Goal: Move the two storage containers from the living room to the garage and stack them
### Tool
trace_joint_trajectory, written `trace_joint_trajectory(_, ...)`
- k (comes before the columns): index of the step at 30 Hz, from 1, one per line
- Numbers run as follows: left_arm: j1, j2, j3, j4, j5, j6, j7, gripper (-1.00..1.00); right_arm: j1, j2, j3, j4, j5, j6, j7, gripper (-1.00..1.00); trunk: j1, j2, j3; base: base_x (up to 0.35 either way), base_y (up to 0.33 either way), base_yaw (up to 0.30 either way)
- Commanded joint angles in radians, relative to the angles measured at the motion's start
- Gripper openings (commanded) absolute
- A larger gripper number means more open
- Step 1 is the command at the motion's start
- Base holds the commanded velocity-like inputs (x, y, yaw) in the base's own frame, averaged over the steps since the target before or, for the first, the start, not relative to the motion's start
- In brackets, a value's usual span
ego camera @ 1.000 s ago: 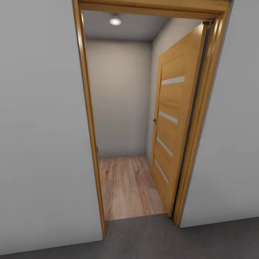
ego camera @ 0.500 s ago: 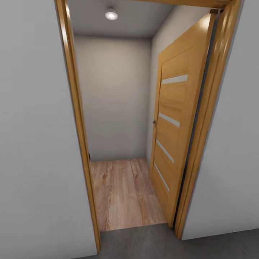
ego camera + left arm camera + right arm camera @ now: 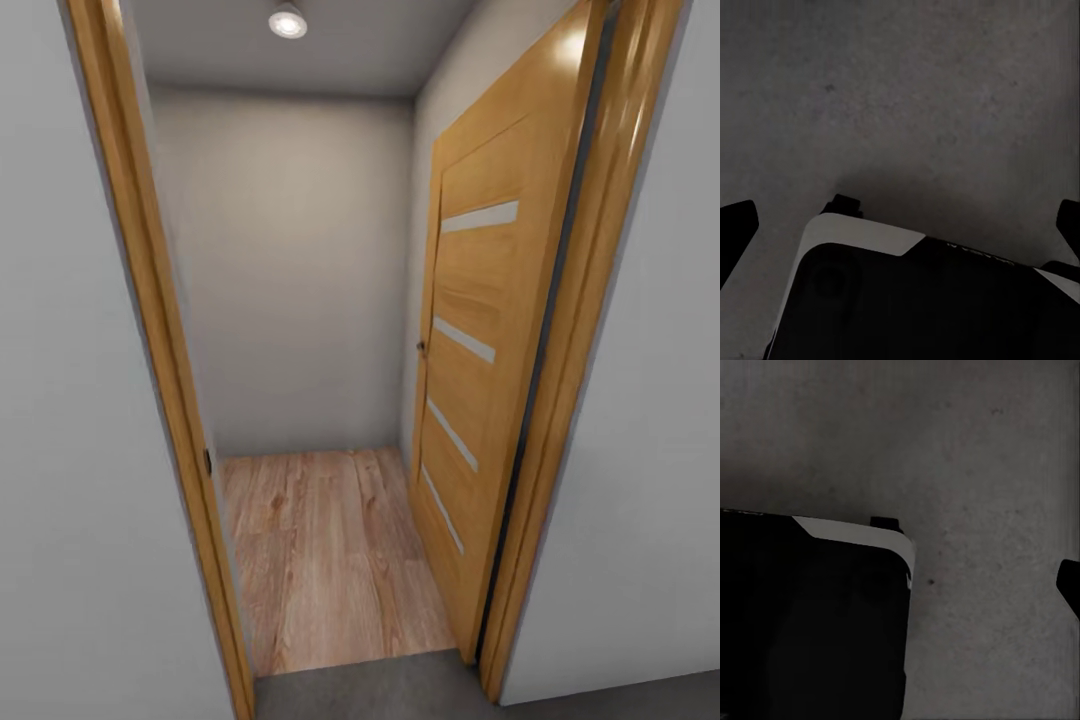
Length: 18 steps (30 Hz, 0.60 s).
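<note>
No containers are in view as the robot faces an open doorway, standing on the dark grey concrete floor (image 3: 400, 695) that marks the garage side. Judging from this, the step in hand is travel: passing out of the garage toward the living room to fetch a bin, with nothing yet stacked that can be seen. Where the two bins lie cannot be told from these views.

Beyond the threshold, light wood planks (image 3: 330, 560) run to a plain pale wall (image 3: 290, 280), a small lamp (image 3: 288, 22) glowing in the ceiling above. The wooden door (image 3: 490, 340), with pale slots across it, stands swung inward along the right side, its hinge edge near the right post. The left post (image 3: 150, 330) of the frame sits close to the camera.

Both wrist cameras look down on mottled concrete and the robot's dark base (image 3: 922, 300). The left gripper's fingertips (image 3: 735, 225) sit far apart at the picture's edges, spread and grasping nothing. One tip (image 3: 1071, 581) of the right gripper shows; whether it is spread or clenched cannot be told.

Next, the base likely needs to pass squarely between post and door, since the gap looks narrow.
</note>
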Motion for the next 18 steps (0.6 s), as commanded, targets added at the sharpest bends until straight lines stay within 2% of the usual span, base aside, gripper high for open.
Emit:
trace_joint_trajectory(1,-0.001,0.000,-0.008,0.000,0.008,-0.003,0.003,1.00,-0.002,0.001,0.008,0.003,-0.004,-0.005,-0.003,1.00,0.001,-0.001,-0.002,0.289,-0.178,0.000)
trace_joint_trajectory(11,-0.001,0.001,-0.008,0.000,0.008,-0.003,0.003,1.00,-0.002,0.000,0.004,0.003,-0.007,-0.005,-0.004,1.00,0.001,-0.001,-0.002,0.289,-0.178,0.008)
trace_joint_trajectory(18,-0.001,0.001,-0.008,0.000,0.008,-0.004,0.003,1.00,-0.002,-0.001,0.003,0.003,-0.007,-0.005,-0.004,1.00,0.001,-0.001,-0.002,0.289,-0.178,0.184)
